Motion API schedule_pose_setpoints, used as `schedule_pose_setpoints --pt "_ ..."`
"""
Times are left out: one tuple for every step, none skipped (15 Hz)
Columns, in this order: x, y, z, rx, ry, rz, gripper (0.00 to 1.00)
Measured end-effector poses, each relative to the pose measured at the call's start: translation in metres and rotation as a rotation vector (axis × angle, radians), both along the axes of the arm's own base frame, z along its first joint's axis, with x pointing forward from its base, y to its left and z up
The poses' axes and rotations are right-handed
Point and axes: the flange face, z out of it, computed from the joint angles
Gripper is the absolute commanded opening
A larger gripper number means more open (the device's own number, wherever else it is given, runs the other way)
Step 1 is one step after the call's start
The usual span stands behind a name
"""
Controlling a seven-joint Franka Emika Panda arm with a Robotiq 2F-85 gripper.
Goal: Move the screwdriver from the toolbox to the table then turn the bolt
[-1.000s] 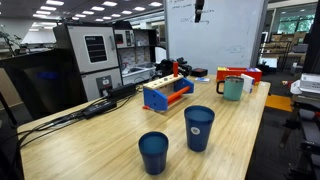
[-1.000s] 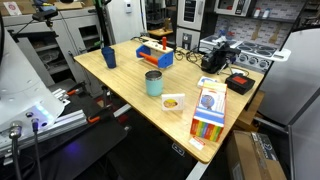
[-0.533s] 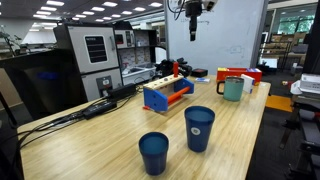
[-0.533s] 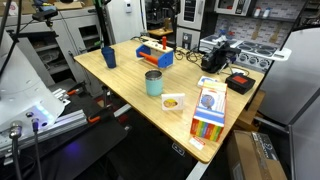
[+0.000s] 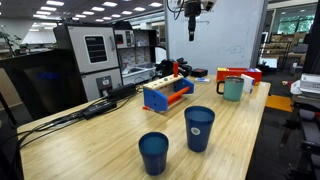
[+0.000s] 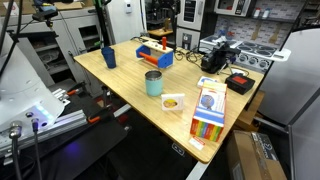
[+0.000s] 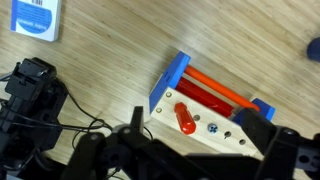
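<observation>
Gripper [image 5: 192, 35]: lower than a second ago, hanging high above toolbox [image 5: 167, 93]. Jaws spread wide, holding nothing. Screwdriver [image 7: 185, 118]: unmoved, in toolbox.

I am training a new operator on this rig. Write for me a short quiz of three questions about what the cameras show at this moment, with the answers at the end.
1. True or false: the hand is touching the toolbox.
2. Where is the screwdriver in the wrist view? A: between the fingers of the hand. B: in the toolbox. C: on the floor.
3. Fill in the missing word: the handle of the screwdriver is ___ in colour.

Key
1. False. In an exterior view the hand hangs high above the toolbox, well apart from it.
2. B. It sits in the toolbox, and the hand holds nothing.
3. Red.
</observation>
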Motion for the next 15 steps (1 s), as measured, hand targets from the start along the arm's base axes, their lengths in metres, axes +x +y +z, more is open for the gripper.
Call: schedule_pose_setpoints --pt "0.005 0.004 -0.007 0.011 -0.033 -0.022 1.0" --pt "0.011 0.01 -0.015 0.027 -0.077 -0.05 1.0" --pt "0.016 0.016 -0.026 0.04 -0.122 -0.08 1.0" --pt "0.02 0.024 -0.036 0.052 -0.166 -0.111 1.0" --pt "0.022 0.031 -0.048 0.06 -0.2 -0.138 1.0" --pt "0.023 0.039 -0.059 0.066 -0.227 -0.159 1.0" --pt "0.023 0.045 -0.069 0.072 -0.245 -0.177 1.0" --pt "0.022 0.049 -0.079 0.076 -0.259 -0.192 1.0" --pt "0.022 0.053 -0.087 0.083 -0.269 -0.205 1.0" --pt "0.022 0.055 -0.095 0.091 -0.275 -0.218 1.0" --pt "0.022 0.056 -0.1 0.096 -0.28 -0.23 1.0" --pt "0.022 0.056 -0.105 0.102 -0.283 -0.242 1.0" --pt "0.022 0.056 -0.107 0.106 -0.282 -0.253 1.0" --pt "0.021 0.056 -0.108 0.113 -0.28 -0.263 1.0" --pt "0.021 0.054 -0.108 0.123 -0.28 -0.273 1.0"
